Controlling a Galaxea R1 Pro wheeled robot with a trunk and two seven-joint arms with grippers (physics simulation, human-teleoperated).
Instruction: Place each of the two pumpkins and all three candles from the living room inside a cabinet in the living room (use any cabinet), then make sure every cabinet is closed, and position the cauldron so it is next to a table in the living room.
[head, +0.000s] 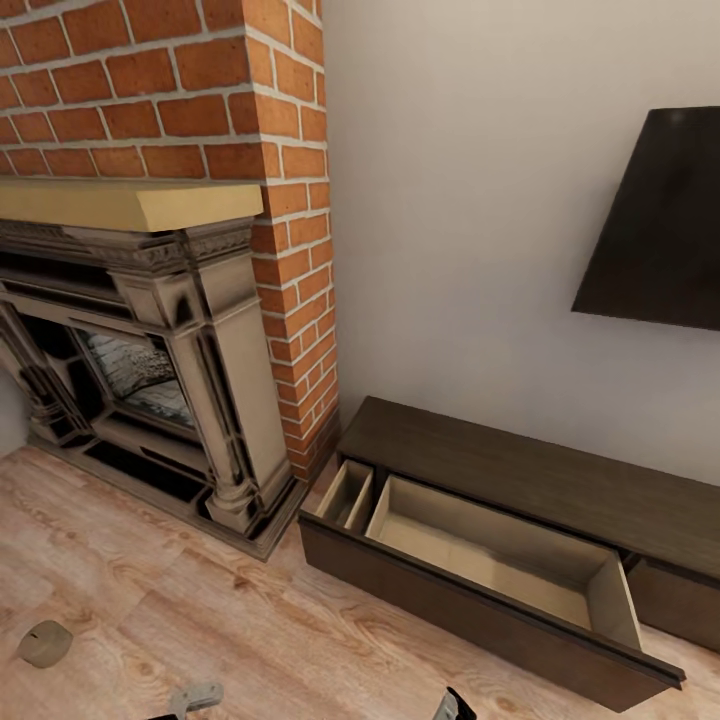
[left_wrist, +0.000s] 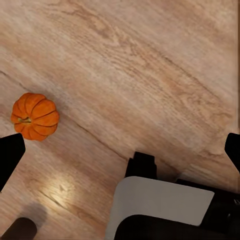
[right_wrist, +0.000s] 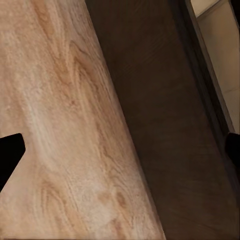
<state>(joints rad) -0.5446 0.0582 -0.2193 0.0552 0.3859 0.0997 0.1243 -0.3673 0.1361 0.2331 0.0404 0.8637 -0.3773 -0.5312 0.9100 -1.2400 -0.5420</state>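
Against the pale wall ahead of me, the cabinet (head: 540, 480) is sitting low and long on the wooden floor (head: 200, 610), and its wide drawer (head: 490, 560) is standing pulled out toward me, showing a pale beige inside with nothing in it that I can see. Just beside that drawer, toward the brick chimney (head: 290, 250), a narrow compartment (head: 345, 495) is also lying open. To the left of the bricks the greyish-beige columned fireplace (head: 150, 380) is standing under a tan mantel (head: 130, 205), and a dark screen (head: 660, 230) is hanging on the wall above the cabinet.

Down at the lower left of my head view, one candle (head: 45, 643) is lying on the floor, well apart from the cabinet.

I am holding my left gripper (left_wrist: 120, 150) spread wide over bare boards, its dark fingertips (left_wrist: 10, 155) showing at opposite edges of the wrist picture. One pumpkin (left_wrist: 35, 116) is resting on the floor near one fingertip, not touched by it, and part of my own white and black body (left_wrist: 160, 205) is showing below.

I am holding my right gripper (right_wrist: 120, 150) wide as well, gripping nothing, hovering where the floor meets the dark wood front of the cabinet (right_wrist: 170, 125), with a strip of beige drawer interior (right_wrist: 220, 50) at the far corner.
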